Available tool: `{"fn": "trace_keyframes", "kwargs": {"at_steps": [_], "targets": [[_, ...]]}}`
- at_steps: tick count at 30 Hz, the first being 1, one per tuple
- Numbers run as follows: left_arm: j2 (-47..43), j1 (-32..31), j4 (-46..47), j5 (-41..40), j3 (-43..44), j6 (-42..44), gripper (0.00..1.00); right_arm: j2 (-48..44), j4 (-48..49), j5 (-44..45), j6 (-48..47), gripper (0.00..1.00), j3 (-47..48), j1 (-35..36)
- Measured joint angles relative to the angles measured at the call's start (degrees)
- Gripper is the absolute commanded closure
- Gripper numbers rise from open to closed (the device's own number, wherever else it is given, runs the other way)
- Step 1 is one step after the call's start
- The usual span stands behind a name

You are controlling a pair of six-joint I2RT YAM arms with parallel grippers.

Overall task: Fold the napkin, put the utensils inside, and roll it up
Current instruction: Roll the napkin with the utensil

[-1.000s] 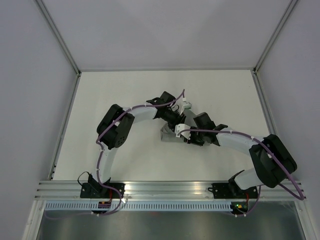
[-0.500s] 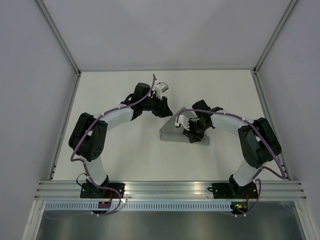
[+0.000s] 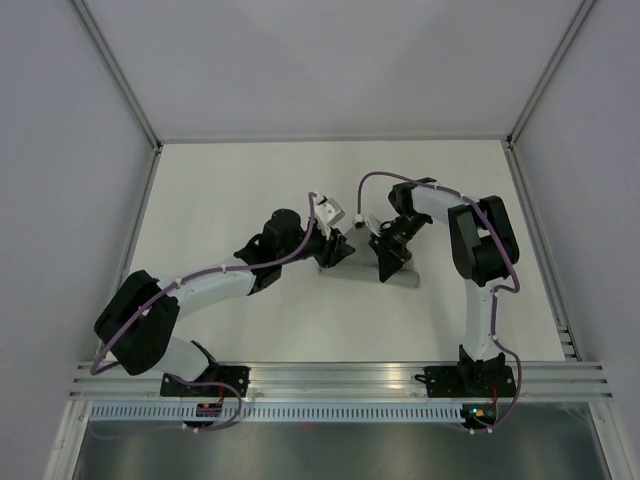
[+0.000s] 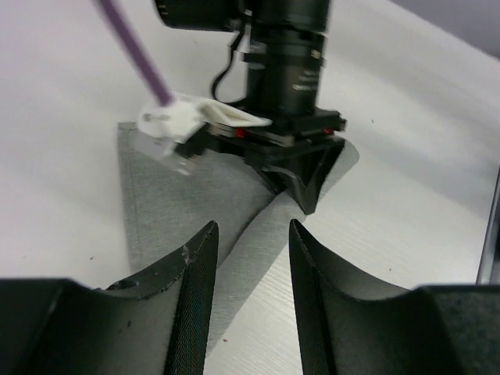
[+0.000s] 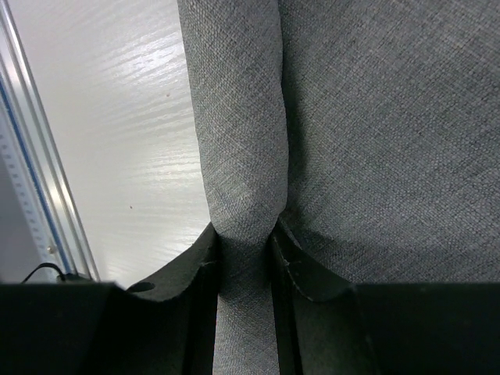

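Observation:
The grey napkin (image 3: 403, 279) lies folded in the middle of the table, one long edge rolled into a thick tube (image 5: 238, 117). My right gripper (image 5: 244, 230) is shut on this rolled edge, the cloth pinched between its fingers; from above it sits on the napkin's right part (image 3: 386, 264). My left gripper (image 4: 252, 226) is open high above the napkin's left end (image 3: 338, 252), without touching it. It faces the right gripper (image 4: 301, 183) across the napkin (image 4: 180, 195). The utensils are hidden.
White table top (image 3: 230, 190) enclosed by grey walls. An aluminium rail (image 3: 340, 380) runs along the near edge by the arm bases. A frame rail (image 5: 31, 195) shows at the left of the right wrist view.
The left gripper drew away to the back left, then came back high over the napkin's left end. The right arm's elbow swung to the back while its gripper stayed on the napkin.

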Motion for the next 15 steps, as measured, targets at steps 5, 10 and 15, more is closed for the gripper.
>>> {"fn": "trace_keyframes", "kwargs": {"at_steps": [5,10,15], "targets": [[-0.3,-9.8,-0.3,-8.8,-2.0,8.0,0.52,5.2,-6.4,-2.2,-0.2,0.86,5.3,-0.9],[4.5,-17.0,-0.4,-16.6,-1.9,15.6,0.51,9.0,-11.5,-4.6,-0.1,0.85,8.0,-1.3],[13.3,-21.8,-2.2,-23.4,0.7,22.7,0.51,10.3,-13.8,-5.4,-0.1,0.85,8.1,-1.3]]}}
